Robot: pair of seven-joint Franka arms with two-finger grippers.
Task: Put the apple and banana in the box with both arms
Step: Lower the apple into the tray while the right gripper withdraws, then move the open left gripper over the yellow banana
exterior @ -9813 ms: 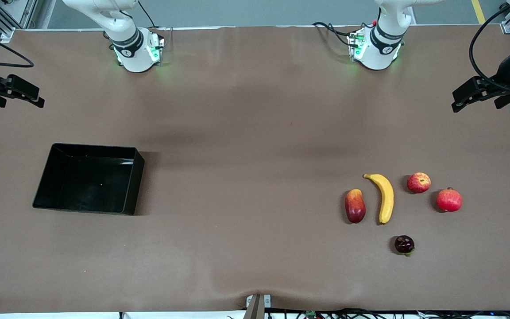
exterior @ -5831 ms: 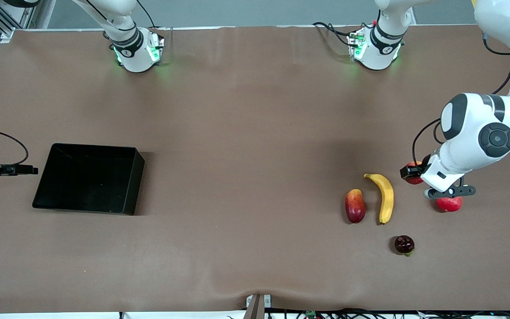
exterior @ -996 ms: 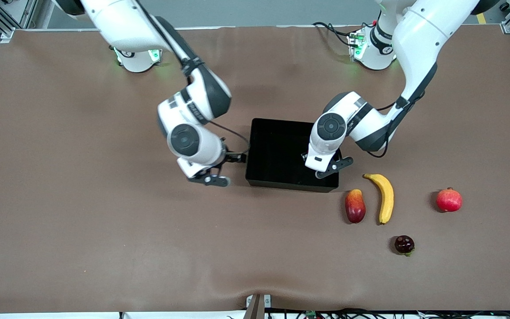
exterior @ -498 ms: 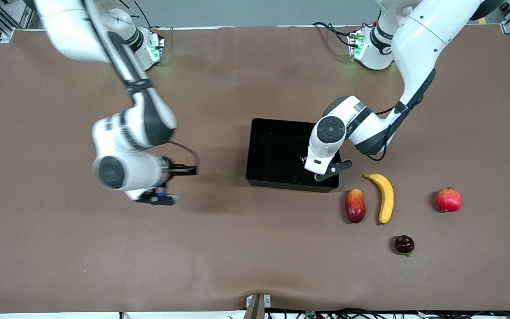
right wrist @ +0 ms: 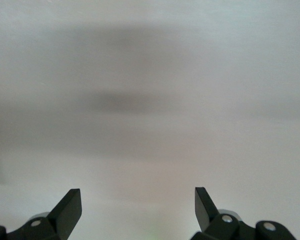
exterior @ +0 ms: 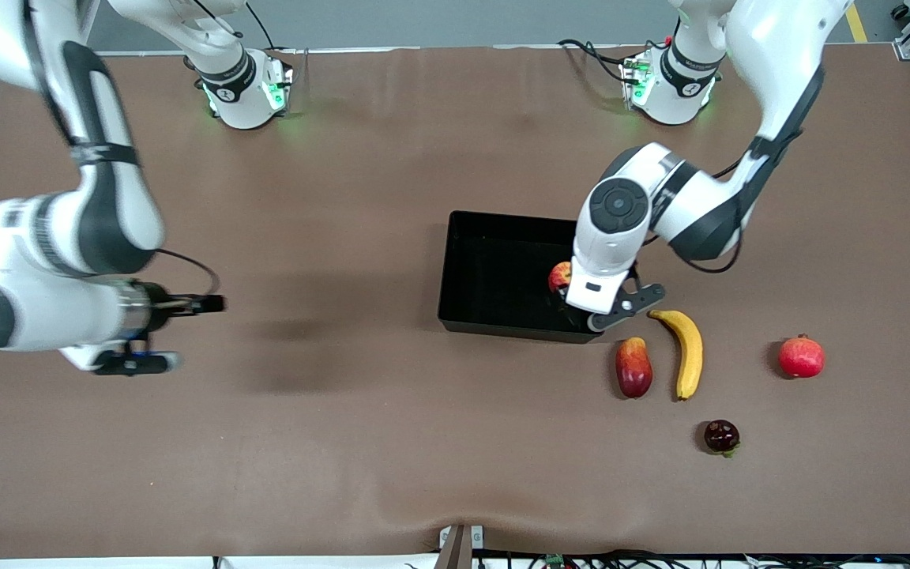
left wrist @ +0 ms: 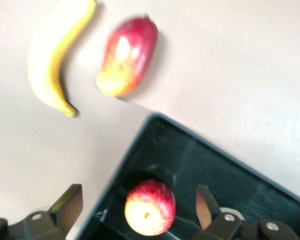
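apple (left wrist: 150, 207) in box (exterior: 486, 269) | left gripper (left wrist: 135, 207), right gripper (right wrist: 137, 210) jaws spread, empty | risk: banana (exterior: 688, 352) rolls when pinched

No text, label, brand, number or sign can be read anywhere in these views. The band on each arm's base link carries a small pale mark, but it is too small to make out.
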